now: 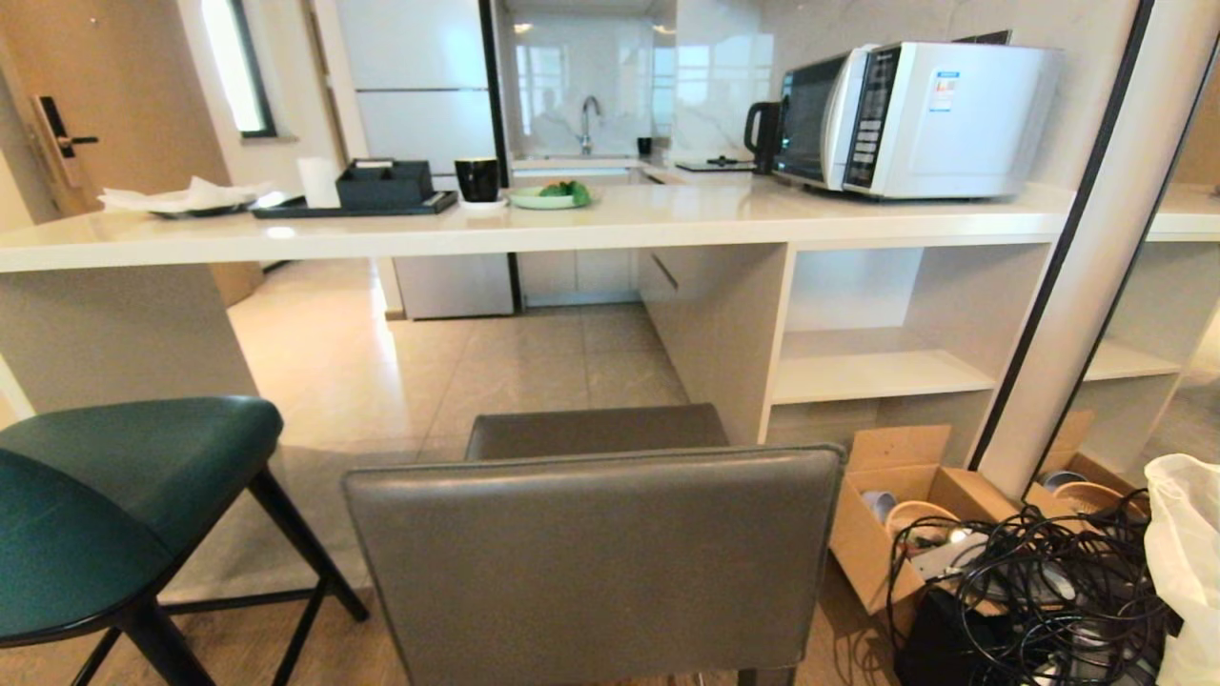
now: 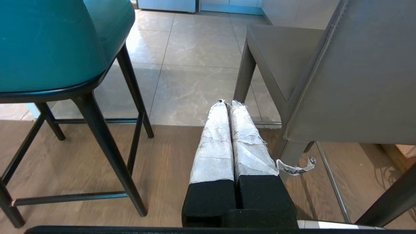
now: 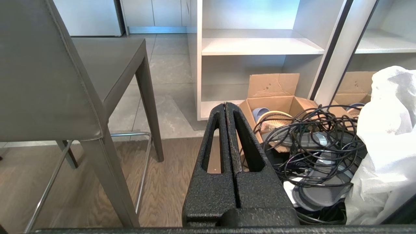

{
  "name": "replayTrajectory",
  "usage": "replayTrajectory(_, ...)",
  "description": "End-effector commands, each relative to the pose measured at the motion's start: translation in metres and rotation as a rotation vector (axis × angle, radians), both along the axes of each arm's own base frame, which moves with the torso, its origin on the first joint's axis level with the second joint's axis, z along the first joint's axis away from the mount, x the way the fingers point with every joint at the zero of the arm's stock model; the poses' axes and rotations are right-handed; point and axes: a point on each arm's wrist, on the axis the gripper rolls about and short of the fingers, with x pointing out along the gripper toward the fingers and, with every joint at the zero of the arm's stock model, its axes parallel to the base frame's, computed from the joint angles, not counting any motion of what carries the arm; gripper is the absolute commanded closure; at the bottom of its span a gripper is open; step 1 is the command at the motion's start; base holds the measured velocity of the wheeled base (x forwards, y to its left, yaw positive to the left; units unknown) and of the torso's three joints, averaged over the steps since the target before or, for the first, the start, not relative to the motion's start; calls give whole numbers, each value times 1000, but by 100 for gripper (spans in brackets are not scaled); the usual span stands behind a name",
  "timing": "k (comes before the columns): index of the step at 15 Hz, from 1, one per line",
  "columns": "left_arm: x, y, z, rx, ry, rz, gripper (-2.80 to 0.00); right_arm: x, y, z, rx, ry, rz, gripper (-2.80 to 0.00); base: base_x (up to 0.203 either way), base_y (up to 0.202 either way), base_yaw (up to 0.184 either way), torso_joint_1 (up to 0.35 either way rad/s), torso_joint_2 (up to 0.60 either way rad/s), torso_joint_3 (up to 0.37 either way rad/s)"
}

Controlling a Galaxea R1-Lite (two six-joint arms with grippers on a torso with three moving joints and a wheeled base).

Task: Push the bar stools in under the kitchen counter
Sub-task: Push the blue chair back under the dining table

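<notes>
The counter [image 1: 610, 224] spanned the frame's upper half. The grey stool [image 1: 591, 543] stood bottom centre, the teal stool [image 1: 105, 514] lower left, both short of it. Left gripper [image 2: 227, 103] and right gripper [image 3: 226, 105] were clenched, empty. Pushing seemingly hadn't begun; next, press the grey back forward.

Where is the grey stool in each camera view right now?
Head view: grey stool bottom centre, back toward the camera.
Left wrist view: along the right side.
Right wrist view: along the left side.
Shared landmark: the stool's flat seat in front of its back.
</notes>
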Motion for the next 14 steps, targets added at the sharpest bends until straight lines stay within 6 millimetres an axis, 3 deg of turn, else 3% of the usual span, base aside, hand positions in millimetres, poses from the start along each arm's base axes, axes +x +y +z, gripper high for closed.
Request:
replayTrajectory(1,0,0,0,-1,3,2,0,0,0,0,-1,-1,1,0,0,0,0,0,0,0)
replayTrajectory(6,0,0,0,3,1,3,0,0,0,0,-1,-1,1,0,-161,0,1,3,2,1)
replayTrajectory(14,0,0,0,1,3,2,0,0,0,0,-1,-1,1,0,0,12,-2,0,0,0)
